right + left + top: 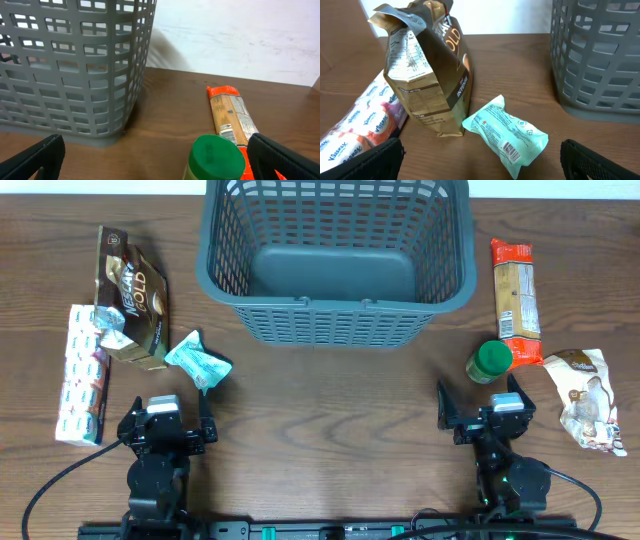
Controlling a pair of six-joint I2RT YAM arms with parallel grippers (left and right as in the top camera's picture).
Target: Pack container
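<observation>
The container [335,325], a large blue-grey lattice basket with nothing on its floor, stands at the back centre of the table; it also shows at the right of the left wrist view [595,60] and the left of the right wrist view [75,65]. My left gripper [170,408] rests open near the front left, its jaws [482,165] wide apart just in front of a teal packet [507,132]. Front right, my right gripper [480,395] is open too, and a green-lidded jar [217,155] stands just ahead of its jaws [160,165], toward the right finger. Neither gripper holds anything.
On the left lie a gold coffee bag [135,295], a tissue pack [82,375] and the teal packet [198,360]. On the right are an orange pasta packet [516,300], the green-lidded jar [490,360] and a white pouch [588,400].
</observation>
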